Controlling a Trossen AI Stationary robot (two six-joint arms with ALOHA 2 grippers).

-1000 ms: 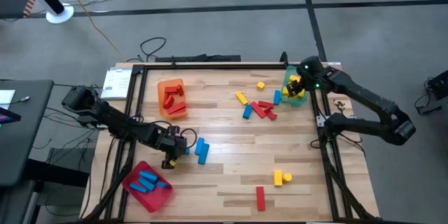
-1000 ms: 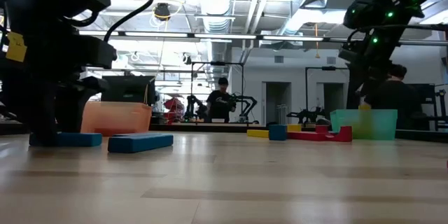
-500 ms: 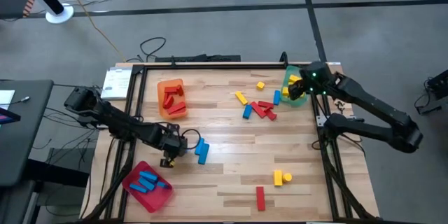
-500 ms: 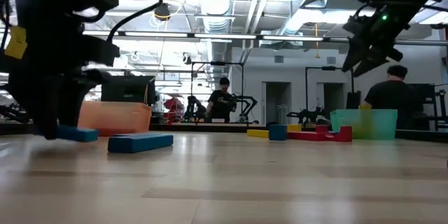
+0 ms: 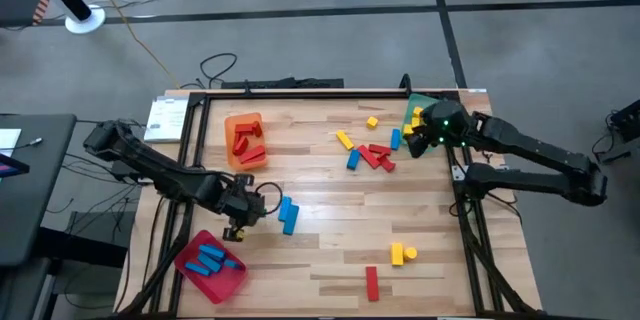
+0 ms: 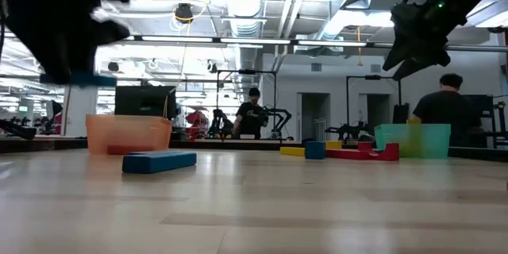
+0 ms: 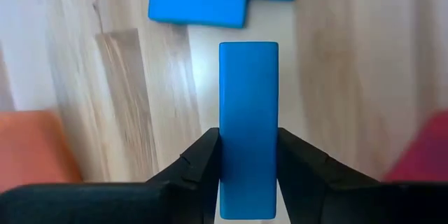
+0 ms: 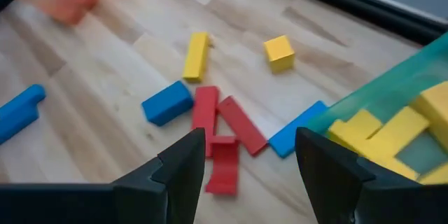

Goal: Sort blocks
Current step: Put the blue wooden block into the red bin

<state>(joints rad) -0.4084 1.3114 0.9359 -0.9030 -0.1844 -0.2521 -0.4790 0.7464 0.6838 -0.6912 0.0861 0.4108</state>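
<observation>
My left gripper (image 5: 238, 222) is shut on a blue bar (image 7: 248, 126), which also shows raised in the low view (image 6: 79, 79). Two more blue bars (image 5: 289, 215) lie flat on the table beside it. My right gripper (image 8: 248, 175) is open and empty, up in the air (image 6: 414, 40) at the green tray's (image 5: 418, 110) edge, over a heap of red, blue and yellow blocks (image 5: 375, 153). Yellow blocks (image 8: 392, 129) lie in the green tray. A yellow cube (image 5: 372, 121), a yellow pair (image 5: 402, 253) and a red bar (image 5: 372, 282) lie apart on the table. My left gripper pinches the blue bar between its two fingers (image 7: 203, 164), one on each long side (image 7: 225, 154), near its middle. The fingers come from above, pointing down. The bar is level and lifted clear of the table, one end (image 7: 248, 52) reaching out past the fingertips.
An orange tray (image 5: 243, 120) with red blocks stands far left. A red tray (image 5: 228, 280) with blue blocks sits at the near left corner. A black frame (image 5: 300, 90) borders the table. Bare wood lies in the middle and near right. People stand in the room behind (image 6: 252, 115).
My left gripper has risen, taking the blue bar off the table and well clear of it; the two other blue bars stay where they were. My right gripper has risen a little at the green tray and shifted slightly toward the heap of blocks.
</observation>
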